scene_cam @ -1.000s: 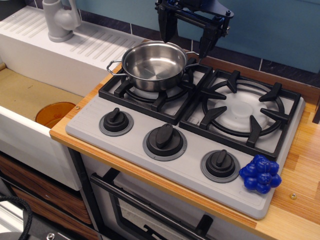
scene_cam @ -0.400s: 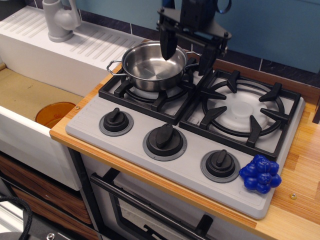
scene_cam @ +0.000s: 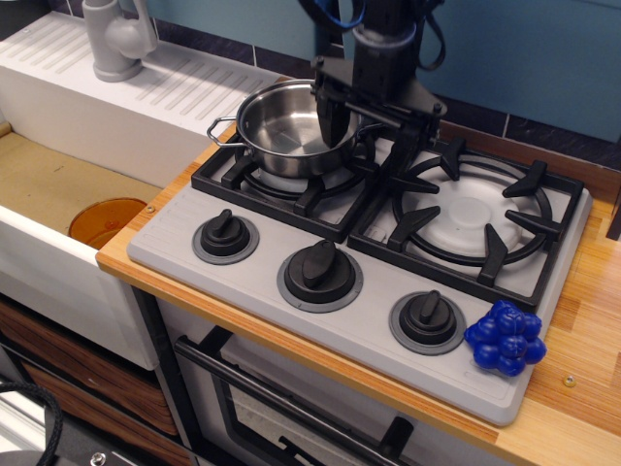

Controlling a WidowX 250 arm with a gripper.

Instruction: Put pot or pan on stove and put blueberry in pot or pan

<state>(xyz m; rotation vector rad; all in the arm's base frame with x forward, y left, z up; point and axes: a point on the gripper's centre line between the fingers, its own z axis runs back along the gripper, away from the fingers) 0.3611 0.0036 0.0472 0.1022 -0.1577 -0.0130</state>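
The small shiny steel pot (scene_cam: 281,131) stands on the left burner grate of the grey stove (scene_cam: 252,282). My black gripper (scene_cam: 367,136) hangs open over the pot's right rim. One finger (scene_cam: 328,121) is inside the pot and the other finger (scene_cam: 406,144) is outside it, by the right wire handle. The bright blue blueberry cluster (scene_cam: 506,338) lies on the stove's front right corner, right of the rightmost knob (scene_cam: 428,319), far from the gripper.
The right burner (scene_cam: 473,216) holds nothing. A white sink basin (scene_cam: 58,194) with an orange disc (scene_cam: 107,221) lies to the left, with a grey faucet (scene_cam: 116,39) behind it. The wooden counter (scene_cam: 592,320) runs along the right. An oven door handle (scene_cam: 281,408) is below.
The gripper has come down from above the pot and shifted slightly right, so its fingers now straddle the pot's right rim. The pot and blueberry have not moved.
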